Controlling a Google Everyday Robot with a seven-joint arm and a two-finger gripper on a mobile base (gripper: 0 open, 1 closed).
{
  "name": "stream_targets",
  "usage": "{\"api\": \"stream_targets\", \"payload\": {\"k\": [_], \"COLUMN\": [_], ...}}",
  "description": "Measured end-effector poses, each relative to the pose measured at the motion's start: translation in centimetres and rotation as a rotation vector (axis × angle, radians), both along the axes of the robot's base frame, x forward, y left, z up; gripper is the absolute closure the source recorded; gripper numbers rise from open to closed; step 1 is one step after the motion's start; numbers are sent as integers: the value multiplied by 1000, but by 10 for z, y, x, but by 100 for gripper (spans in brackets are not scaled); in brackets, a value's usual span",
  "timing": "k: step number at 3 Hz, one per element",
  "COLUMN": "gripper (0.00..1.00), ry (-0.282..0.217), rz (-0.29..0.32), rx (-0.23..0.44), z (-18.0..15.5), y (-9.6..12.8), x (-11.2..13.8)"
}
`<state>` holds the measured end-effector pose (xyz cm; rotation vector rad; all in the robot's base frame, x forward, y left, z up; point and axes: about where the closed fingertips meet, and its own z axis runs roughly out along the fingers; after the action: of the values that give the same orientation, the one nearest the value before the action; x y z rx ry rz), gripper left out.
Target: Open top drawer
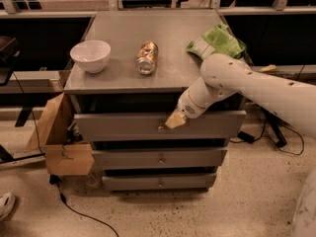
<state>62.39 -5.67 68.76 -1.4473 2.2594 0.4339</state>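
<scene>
I have the gripper (174, 122) against the top drawer (113, 126) front, at 3 o'clock from its knob (160, 128); its grip I cannot tell; the drawer sits directly under the cabinet top (173, 38); from the gripper, bowl (90, 56) at 10 o'clock, can (147, 58) at 11.

end effector (174, 122) at top drawer (118, 125) knob (160, 128), contact unclear | arm (256, 88) cut off at right edge

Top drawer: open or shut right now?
Partly open. The top drawer front stands forward of the two drawer fronts below, with a dark gap under the countertop. The gripper is at its central knob.
</scene>
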Motion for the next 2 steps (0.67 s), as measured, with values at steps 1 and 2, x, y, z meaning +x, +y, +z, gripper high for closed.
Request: {"api": "stream_targets", "payload": {"k": [1,2], "gripper": [85,100], "ry": [0,-4], "rz": [0,4], "rx": [0,8], "z": [6,6], "y": [-1,-3], "x": [1,-2]}}
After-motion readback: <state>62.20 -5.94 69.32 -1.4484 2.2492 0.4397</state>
